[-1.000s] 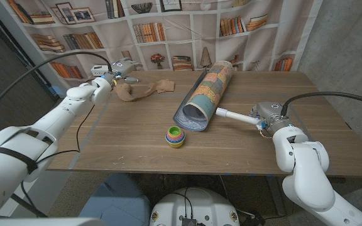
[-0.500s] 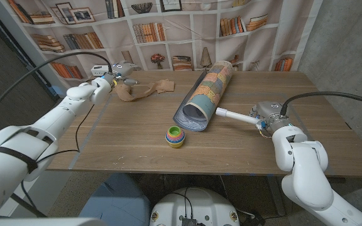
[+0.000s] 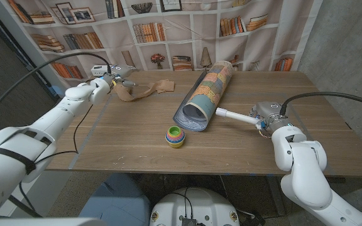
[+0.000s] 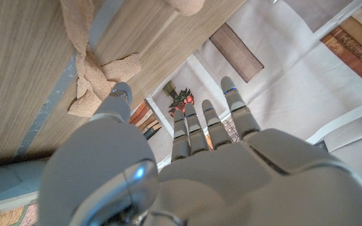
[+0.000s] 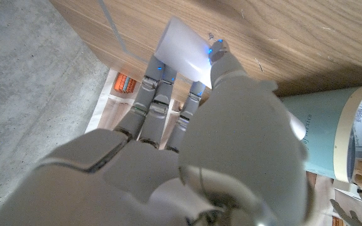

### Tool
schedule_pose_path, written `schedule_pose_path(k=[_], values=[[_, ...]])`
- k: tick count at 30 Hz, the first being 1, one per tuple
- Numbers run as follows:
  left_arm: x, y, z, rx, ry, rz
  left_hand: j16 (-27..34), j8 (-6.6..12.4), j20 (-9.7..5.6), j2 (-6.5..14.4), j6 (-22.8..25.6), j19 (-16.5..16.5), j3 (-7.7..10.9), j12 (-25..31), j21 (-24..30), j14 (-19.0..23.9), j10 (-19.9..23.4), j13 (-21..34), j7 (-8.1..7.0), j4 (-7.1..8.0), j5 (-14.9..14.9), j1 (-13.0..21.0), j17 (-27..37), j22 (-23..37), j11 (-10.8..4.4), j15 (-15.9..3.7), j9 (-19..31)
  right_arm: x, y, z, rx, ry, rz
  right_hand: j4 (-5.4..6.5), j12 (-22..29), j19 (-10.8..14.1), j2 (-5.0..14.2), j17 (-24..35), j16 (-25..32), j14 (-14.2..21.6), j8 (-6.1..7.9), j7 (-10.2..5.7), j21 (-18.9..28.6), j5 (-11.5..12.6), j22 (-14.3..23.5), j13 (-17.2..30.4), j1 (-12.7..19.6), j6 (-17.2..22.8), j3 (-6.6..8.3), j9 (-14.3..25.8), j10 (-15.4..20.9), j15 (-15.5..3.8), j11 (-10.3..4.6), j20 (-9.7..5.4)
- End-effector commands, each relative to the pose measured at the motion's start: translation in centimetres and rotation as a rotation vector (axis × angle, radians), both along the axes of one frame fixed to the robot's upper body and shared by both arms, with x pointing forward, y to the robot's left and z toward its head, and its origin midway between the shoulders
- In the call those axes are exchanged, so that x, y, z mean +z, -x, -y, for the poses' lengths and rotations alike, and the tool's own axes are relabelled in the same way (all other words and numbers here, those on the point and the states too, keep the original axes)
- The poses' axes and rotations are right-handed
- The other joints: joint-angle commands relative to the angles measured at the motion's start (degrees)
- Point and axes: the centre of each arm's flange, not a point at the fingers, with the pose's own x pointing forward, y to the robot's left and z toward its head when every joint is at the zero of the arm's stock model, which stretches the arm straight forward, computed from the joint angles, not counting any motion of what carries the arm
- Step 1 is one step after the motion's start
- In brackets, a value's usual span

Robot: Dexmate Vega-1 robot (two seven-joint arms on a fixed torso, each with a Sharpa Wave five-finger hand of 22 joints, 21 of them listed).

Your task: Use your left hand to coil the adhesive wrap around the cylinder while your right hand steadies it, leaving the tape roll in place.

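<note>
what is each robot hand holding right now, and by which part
The right robot hand grips a white tube at its near end. The left robot hand hovers over the tan adhesive wrap, fingers apart, holding nothing.

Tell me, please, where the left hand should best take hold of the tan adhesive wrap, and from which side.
Probably its bulkier end, which lies right beside the left hand. Come from above and pinch across its width: the wrap lies low and crumpled on the table, and its thinner tail stretches toward the cylinder. The right hand holds a white tube.
</note>
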Motion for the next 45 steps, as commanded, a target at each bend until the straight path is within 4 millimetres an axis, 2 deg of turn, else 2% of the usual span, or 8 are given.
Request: schedule_pose_path(k=[1,11,17,24,29,30,31,45], values=[[-0.3,0.1,-0.2,0.005,0.015,-0.014,0.0,-0.10,0.00,0.1,0.0,1.0,-0.44,-0.3,1.0,0.0,0.0,0.2,0.11,0.11,0.1,0.4,0.3,0.7,0.09,0.66,0.2,-0.1,0.0,0.1,-0.001,-0.006,-0.001,-0.10,-0.2,-0.1,0.93,0.3,0.4,8.3,-0.29,0.01,0.2,0.3,0.1,0.2,0.7,0.4,4.49,0.3,3.5,-15.56,-3.23,-5.95],[-0.8,0.2,-0.1,0.021,0.041,-0.033,0.4,-0.41,0.19,0.5,-0.8,2.7,-1.34,-0.7,2.9,0.6,-0.8,0.4,1.04,0.59,0.2,-0.2,0.6,2.3,1.14,1.93,0.2,-0.4,-0.1,0.2,0.001,-0.015,-0.005,-0.11,-0.3,-0.3,0.87,0.5,0.2,8.4,-0.37,0.02,0.5,0.3,0.1,0.5,0.7,0.5,4.65,0.4,3.5,-15.55,-3.18,-5.90],[-1.0,0.3,-0.1,0.024,0.061,-0.028,1.1,-0.57,0.42,0.9,-1.4,3.3,-2.13,-0.8,4.2,2.2,-1.2,0.7,0.84,0.84,0.4,-0.8,1.0,3.8,1.08,6.12,0.1,-0.5,-0.1,0.3,0.001,-0.019,-0.006,-0.11,-0.4,-0.4,0.85,0.6,0.2,8.4,-0.44,0.06,0.7,0.2,0.1,0.6,0.7,0.5,4.72,0.5,3.5,-15.55,-3.19,-5.89],[-1.4,0.6,0.2,0.049,0.080,-0.014,1.9,-0.74,1.00,1.3,-2.0,3.0,-2.54,-1.0,4.1,4.0,-1.8,0.9,1.12,1.00,0.6,-1.2,1.2,3.9,1.20,8.54,0.0,-0.7,-0.2,0.4,0.001,-0.024,-0.006,-0.11,-0.6,-0.5,0.81,0.7,0.1,8.4,-0.52,0.09,0.8,0.2,0.1,0.6,0.6,0.5,4.81,0.5,3.5,-15.55,-3.20,-5.86],[-1.9,0.7,0.2,0.070,0.109,-0.018,2.3,-0.77,1.08,2.1,-2.7,-5.1,-3.64,-1.1,-1.7,5.4,-2.3,1.3,1.13,1.33,0.7,-2.6,1.7,1.0,1.49,10.33,-0.1,-0.8,-0.2,0.5,0.002,-0.027,-0.008,-0.10,-0.5,-0.6,0.82,0.8,0.1,8.4,-0.57,0.03,0.9,0.2,0.1,0.8,0.6,0.5,4.89,0.6,3.6,-15.55,-3.17,-5.83],[-2.0,0.7,0.2,0.073,0.115,-0.018,2.2,-0.92,0.80,2.2,-3.6,-9.2,-4.23,-1.4,-4.6,5.6,-3.3,1.4,0.79,1.42,0.7,-3.4,1.9,-0.5,1.78,10.54,-0.2,-0.8,-0.3,0.6,0.003,-0.028,-0.008,-0.11,-0.6,-0.6,0.80,0.8,0.0,8.4,-0.57,0.06,1.0,0.2,0.1,0.8,0.6,0.6,4.90,0.6,3.6,-15.55,-3.19,-5.83],[-2.1,0.7,0.2,0.073,0.117,-0.015,2.1,-0.69,0.88,2.5,-3.3,-10.7,-4.31,-1.1,-5.7,5.4,-2.7,1.5,1.48,1.29,0.7,-3.4,1.9,-1.1,1.96,10.30,-0.2,-0.9,-0.3,0.6,0.004,-0.028,-0.008,-0.11,-0.6,-0.6,0.80,0.8,0.0,8.4,-0.59,0.08,1.0,0.2,0.1,0.8,0.6,0.6,4.91,0.6,3.6,-15.55,-3.18,-5.82],[-3.1,0.7,0.0,0.086,0.166,-0.019,1.9,-1.30,0.35,2.3,-5.8,-11.6,-4.99,-1.5,-6.5,5.3,-3.6,1.6,2.52,1.40,0.7,-4.3,2.0,-1.6,2.84,10.50,-0.2,-0.9,-0.6,0.7,0.005,-0.032,-0.012,-0.13,-0.9,-0.9,0.68,0.9,-0.1,8.5,-0.74,0.06,1.4,0.2,0.1,0.8,0.6,0.6,5.09,0.7,3.7,-15.55,-3.22,-5.75]])
